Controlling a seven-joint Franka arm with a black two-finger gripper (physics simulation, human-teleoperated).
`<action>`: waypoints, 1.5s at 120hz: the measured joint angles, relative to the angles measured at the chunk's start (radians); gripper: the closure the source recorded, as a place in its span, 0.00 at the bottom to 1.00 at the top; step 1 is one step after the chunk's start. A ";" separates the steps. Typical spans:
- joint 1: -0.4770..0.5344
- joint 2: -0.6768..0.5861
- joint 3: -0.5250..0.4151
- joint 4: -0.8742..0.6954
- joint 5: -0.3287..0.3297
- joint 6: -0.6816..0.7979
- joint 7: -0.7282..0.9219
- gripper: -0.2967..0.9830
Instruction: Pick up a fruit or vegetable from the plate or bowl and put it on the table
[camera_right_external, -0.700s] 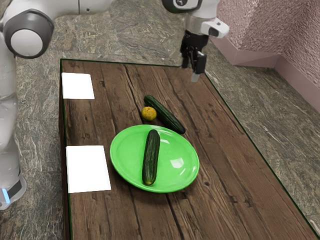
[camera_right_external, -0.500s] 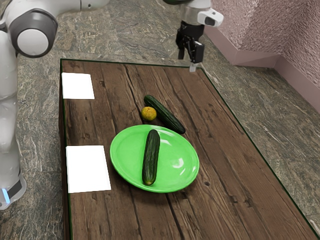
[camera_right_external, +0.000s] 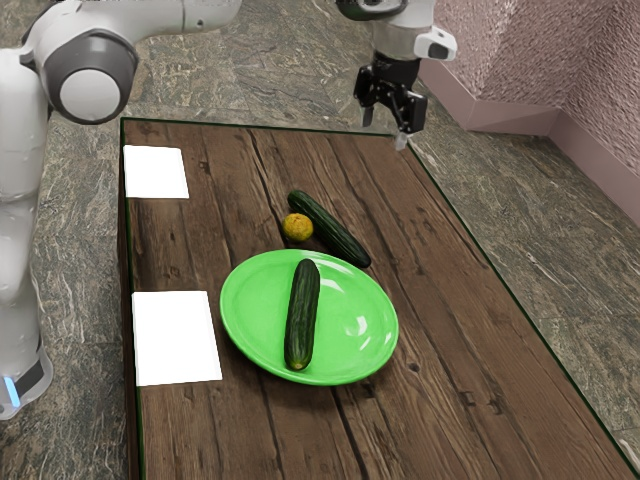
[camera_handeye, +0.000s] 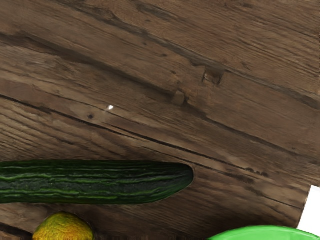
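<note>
No readable text, label, brand, number or sign is appearing on anything in either view.

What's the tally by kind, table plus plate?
Cucumbers: 2
Round yellow-orange fruit: 1
Green plate: 1
Flat white rectangles: 2
Total: 6
</note>
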 joint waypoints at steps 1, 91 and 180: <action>-0.017 -0.003 0.011 -0.008 -0.001 0.000 -0.006 0.23; -0.942 -0.488 0.572 -0.743 0.189 0.188 -0.280 0.23; -0.910 -0.367 0.544 -0.842 0.016 0.413 -0.743 0.23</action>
